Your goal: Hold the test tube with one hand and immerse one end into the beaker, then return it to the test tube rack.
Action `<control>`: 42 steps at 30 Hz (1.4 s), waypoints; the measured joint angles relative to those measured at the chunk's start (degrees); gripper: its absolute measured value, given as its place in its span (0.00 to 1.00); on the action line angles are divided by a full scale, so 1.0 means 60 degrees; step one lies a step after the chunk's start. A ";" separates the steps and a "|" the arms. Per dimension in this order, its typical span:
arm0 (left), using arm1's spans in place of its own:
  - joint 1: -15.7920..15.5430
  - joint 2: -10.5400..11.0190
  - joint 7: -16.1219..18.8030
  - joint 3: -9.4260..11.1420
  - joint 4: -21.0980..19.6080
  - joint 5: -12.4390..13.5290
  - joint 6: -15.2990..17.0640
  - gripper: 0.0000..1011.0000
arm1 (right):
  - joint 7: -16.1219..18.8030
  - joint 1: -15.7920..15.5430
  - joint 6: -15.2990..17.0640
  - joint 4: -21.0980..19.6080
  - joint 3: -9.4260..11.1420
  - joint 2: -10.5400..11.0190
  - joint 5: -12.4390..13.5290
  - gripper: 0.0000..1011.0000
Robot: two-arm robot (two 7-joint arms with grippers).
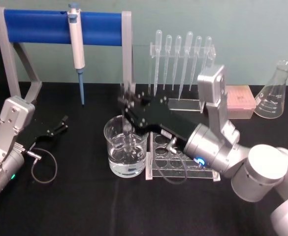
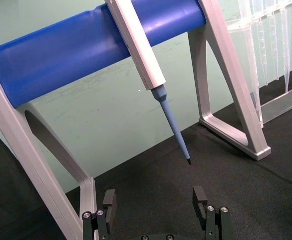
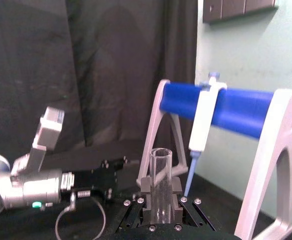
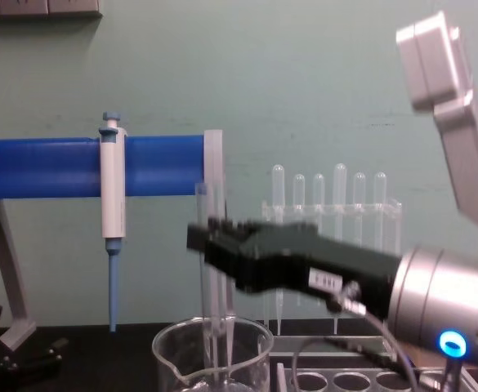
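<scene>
Your right claw [image 1: 127, 101] reaches in from the right and is clamped on the test tube [image 4: 202, 269] partway up its length; in the right wrist view the two fingers [image 3: 146, 186] press its glass from either side. The tube's long axis stands upright, open rim on top. Its rounded lower end sits inside the beaker [image 1: 115, 157], apparently under the water line. The test tube rack [image 1: 158, 160] stands on the black worktop [image 1: 84, 206] just beside the beaker, on your right and under your right forearm. So the return probably calls for a straight lift clear of the beaker rim, then a short shift to the right, keeping the tube vertical over a hole. Your left claw [image 2: 155, 197] is parked well apart at the left, fingers apart and holding nothing.
</scene>
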 joint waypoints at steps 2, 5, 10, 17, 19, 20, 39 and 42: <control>0.0001 -0.0001 0.0000 0.0001 0.0000 0.0000 0.0000 0.99 | 0.0095 -0.0074 -0.0183 0.0252 -0.0028 -0.0059 -0.0029 0.22; 0.0001 -0.0001 0.0000 0.0000 0.0000 0.0000 0.0000 0.99 | 0.0190 -0.0145 -0.0329 0.0497 -0.0040 -0.0120 -0.0062 0.22; 0.0001 0.0000 0.0000 0.0001 0.0000 0.0000 0.0000 0.99 | 0.0231 -0.0223 -0.0409 0.0611 -0.0027 -0.0166 -0.0134 0.22; 0.0000 0.0000 0.0000 0.0000 0.0000 0.0000 0.0000 0.99 | 0.0225 -0.0275 -0.0416 0.0601 0.0021 -0.0183 -0.0204 0.22; 0.0000 0.0000 0.0000 0.0000 0.0000 0.0000 0.0000 0.99 | 0.0225 -0.0272 -0.0418 0.0602 0.0022 -0.0183 -0.0203 0.22; 0.0001 -0.0001 0.0000 0.0001 0.0000 0.0000 0.0000 0.99 | 0.0224 -0.0272 -0.0419 0.0602 0.0022 -0.0183 -0.0202 0.22; 0.0001 0.0000 0.0000 0.0001 0.0000 0.0001 0.0000 0.99 | 0.0221 -0.0257 -0.0424 0.0620 0.0011 -0.0183 -0.0182 0.22; 0.0001 0.0000 0.0000 0.0001 0.0000 0.0000 0.0000 0.99 | 0.0220 -0.0257 -0.0423 0.0621 0.0011 -0.0183 -0.0180 0.22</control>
